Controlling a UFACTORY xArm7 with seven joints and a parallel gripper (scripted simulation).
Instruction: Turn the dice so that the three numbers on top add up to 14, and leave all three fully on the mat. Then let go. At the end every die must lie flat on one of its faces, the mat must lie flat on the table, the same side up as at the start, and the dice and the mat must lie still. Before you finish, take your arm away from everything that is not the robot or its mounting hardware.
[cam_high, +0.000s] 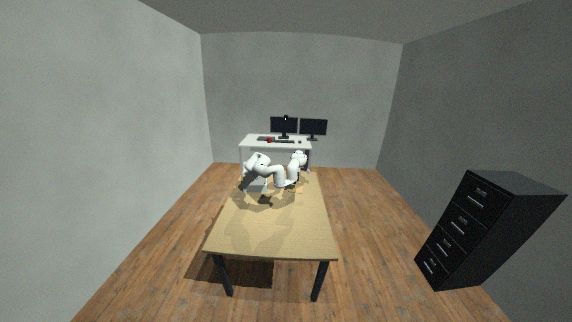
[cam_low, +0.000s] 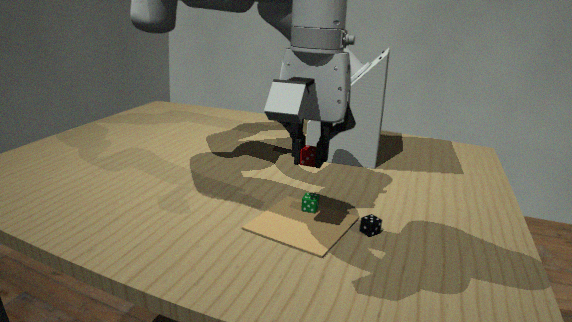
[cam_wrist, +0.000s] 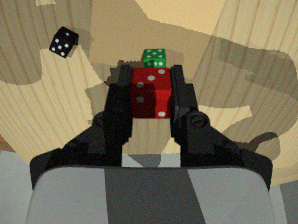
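My gripper (cam_low: 309, 161) (cam_wrist: 151, 80) is shut on the red die (cam_low: 308, 156) (cam_wrist: 151, 93), which hangs in the air behind the mat in the exterior view. In the wrist view its upper visible face shows three pips and the lower one two. The green die (cam_low: 310, 203) (cam_wrist: 154, 58) sits on the thin tan mat (cam_low: 290, 234) (cam_wrist: 112, 30), near its back edge; its top number is hard to read. The black die (cam_low: 371, 225) (cam_wrist: 64, 42) lies on the table beside the mat's right corner in the exterior view, off the mat; its top number is unclear.
The wooden table (cam_high: 280, 230) (cam_low: 150, 200) carries the arm (cam_high: 260, 164) and a pale upright panel (cam_low: 365, 115) behind the gripper. Arm shadows fall over part of the mat. A white desk (cam_high: 250, 141) with monitors stands farther back, and a black cabinet (cam_high: 465, 225) at the right.
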